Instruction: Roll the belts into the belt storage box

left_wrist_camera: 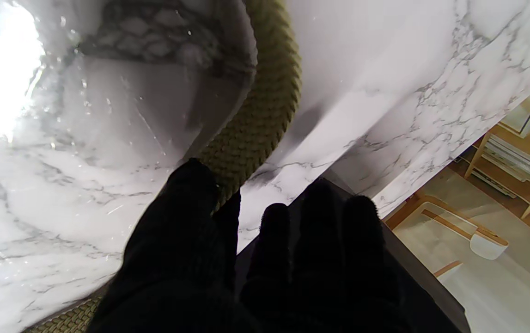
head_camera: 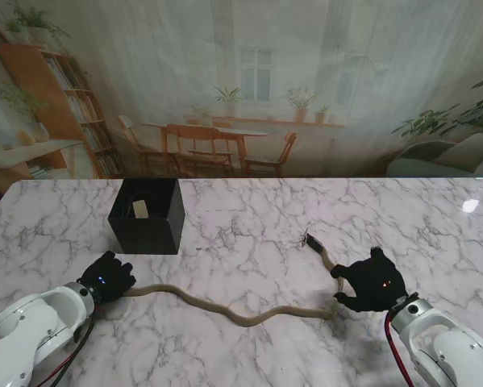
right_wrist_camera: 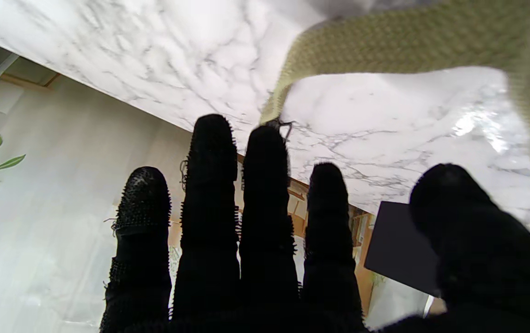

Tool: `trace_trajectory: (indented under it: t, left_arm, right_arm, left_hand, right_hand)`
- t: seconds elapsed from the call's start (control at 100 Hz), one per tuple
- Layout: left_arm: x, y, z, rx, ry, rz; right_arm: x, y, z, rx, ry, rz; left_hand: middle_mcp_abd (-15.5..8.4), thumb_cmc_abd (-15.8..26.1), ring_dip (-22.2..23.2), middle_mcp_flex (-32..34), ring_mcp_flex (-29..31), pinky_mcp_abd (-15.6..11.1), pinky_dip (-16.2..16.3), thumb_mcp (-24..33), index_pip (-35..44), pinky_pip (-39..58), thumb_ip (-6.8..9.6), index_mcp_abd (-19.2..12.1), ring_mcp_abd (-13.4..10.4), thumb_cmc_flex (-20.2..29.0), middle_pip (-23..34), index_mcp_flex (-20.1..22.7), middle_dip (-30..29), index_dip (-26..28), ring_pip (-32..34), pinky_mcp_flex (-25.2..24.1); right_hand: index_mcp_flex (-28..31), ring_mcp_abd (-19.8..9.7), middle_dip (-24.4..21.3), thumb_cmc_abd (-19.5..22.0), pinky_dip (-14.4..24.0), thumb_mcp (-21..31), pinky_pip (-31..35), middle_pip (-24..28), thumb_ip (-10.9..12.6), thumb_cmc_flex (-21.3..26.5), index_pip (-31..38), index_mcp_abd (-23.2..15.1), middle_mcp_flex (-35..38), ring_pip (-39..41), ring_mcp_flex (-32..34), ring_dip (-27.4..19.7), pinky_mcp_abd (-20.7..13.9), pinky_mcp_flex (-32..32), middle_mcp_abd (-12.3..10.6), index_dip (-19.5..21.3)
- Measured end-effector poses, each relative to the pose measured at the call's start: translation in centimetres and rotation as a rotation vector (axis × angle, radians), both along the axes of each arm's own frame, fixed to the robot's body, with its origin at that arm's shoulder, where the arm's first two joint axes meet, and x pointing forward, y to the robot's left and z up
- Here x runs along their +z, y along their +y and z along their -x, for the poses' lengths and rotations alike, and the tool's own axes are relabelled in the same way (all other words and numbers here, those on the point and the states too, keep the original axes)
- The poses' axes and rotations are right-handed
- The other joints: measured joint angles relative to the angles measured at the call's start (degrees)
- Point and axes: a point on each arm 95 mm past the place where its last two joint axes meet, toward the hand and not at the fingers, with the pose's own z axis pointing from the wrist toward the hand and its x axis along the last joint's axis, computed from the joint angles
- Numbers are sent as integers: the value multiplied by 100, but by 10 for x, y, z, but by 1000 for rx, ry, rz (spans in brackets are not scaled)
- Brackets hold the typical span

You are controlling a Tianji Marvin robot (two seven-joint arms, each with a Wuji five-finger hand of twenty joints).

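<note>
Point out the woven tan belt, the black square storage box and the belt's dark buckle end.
Woven tan belt [head_camera: 225, 310]: stand view, middle of its wavy run on the table.
Black square storage box [head_camera: 144, 234]: stand view, its front wall.
Dark buckle end [head_camera: 313, 241]: stand view, the belt's far tip.

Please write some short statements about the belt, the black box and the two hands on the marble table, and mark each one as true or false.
1. The belt lies unrolled in a wavy line on the marble table. True.
2. The belt is already inside the black storage box. False: it lies on the table, nearer to me than the box.
3. The left hand is at one end of the belt. True.
4. The right hand rests on the box. False: it is near the belt's buckle end, far to the right of the box.
5. The box stands at the table's right edge. False: it stands on the left side.
</note>
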Motion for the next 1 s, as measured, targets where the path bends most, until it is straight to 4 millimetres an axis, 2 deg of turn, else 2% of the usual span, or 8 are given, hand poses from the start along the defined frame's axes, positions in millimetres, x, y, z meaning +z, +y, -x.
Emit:
trace_trajectory:
  t: [0.12,0.22,0.34,0.52,0.66,0.8,0.91,1.0]
  left_arm:
    - [-1,0,-1,-1,1,15]
    - [-1,-3,-1,-7,4,21]
    - [0,-5,-2,-12,3,25]
    - [0,-6,-3,-13,4,28]
    - [0,-6,-2,-11,6,29]
    - [-1,-6,-2,-11,7,30]
    - [-1,-6,-2,-10,8,32]
    - [-1,-6,-2,-11,9,33]
  right_arm:
    - [1,-8,-10,-31,36,91]
    - [0,-15,-21,-9,38,173]
    - [-5,-21,-35,77,11,231]
    - [-10,-21,-52,137,42,257]
    - [-23,-14,-63,198,57,238]
    - [-32,-9,-67,233,58,217]
    - [-39,-4,-69,246,75,218]
    - [-41,-4,-70,254,57,207]
  left_hand:
    - [-3,0,0,98,0,0,0,0,0,0,0,0,-2,0,21,0,54,1,0,0]
    - [-5,0,0,98,0,0,0,0,0,0,0,0,-3,0,21,0,60,2,0,0]
    - [-5,0,0,98,0,0,0,0,0,0,0,0,-4,0,21,0,61,2,0,0]
    - [-8,0,1,98,0,0,0,0,0,0,-1,0,-6,0,21,0,62,2,0,0]
    - [-8,0,34,98,0,0,0,0,0,0,-1,0,-6,0,21,0,63,4,0,0]
    - [-8,0,48,98,0,0,0,0,0,0,-1,0,-6,0,21,0,63,4,0,0]
    - [-8,0,49,98,0,-1,0,0,0,0,-1,0,-6,0,21,0,63,5,0,0]
    - [-8,0,49,98,0,-1,0,0,0,0,-1,0,-6,0,21,0,63,6,0,0]
  right_hand:
    - [-957,-8,-156,-10,51,84,-240,-456,65,81,-394,-100,-1741,-508,-817,-247,0,-352,251,0]
    - [-1613,-40,-887,-389,63,753,-597,-761,119,416,-835,-421,-2855,-840,-1585,-647,-3,-596,238,-240]
    - [-2094,-170,-1467,-898,63,1599,-816,-1040,119,551,-1054,-765,-3677,-1175,-2191,-1112,-102,-736,-232,-623]
    - [-2083,-394,-1668,-1277,-68,1740,-890,-1278,121,528,-537,-839,-3855,-1420,-2482,-1455,-233,-810,-693,-695]
    - [-1460,-695,-1684,-1441,-106,1739,-891,-1355,109,528,46,-1053,-3387,-1420,-2481,-1577,-315,-798,-1171,-695]
    - [-328,-778,-1698,-1444,-141,1746,-847,-1357,55,528,701,-1264,-3013,-1420,-2386,-1588,-378,-724,-1254,-386]
    - [313,-781,-1660,-1564,-281,1656,-829,-1338,-657,528,1524,-1572,-2649,-1420,-2381,-1590,-378,-733,-1319,-441]
    - [852,-793,-1506,-1564,-335,1430,-827,-956,-797,534,2288,-1836,-1850,-1413,-2101,-1590,-378,-740,-1459,-609]
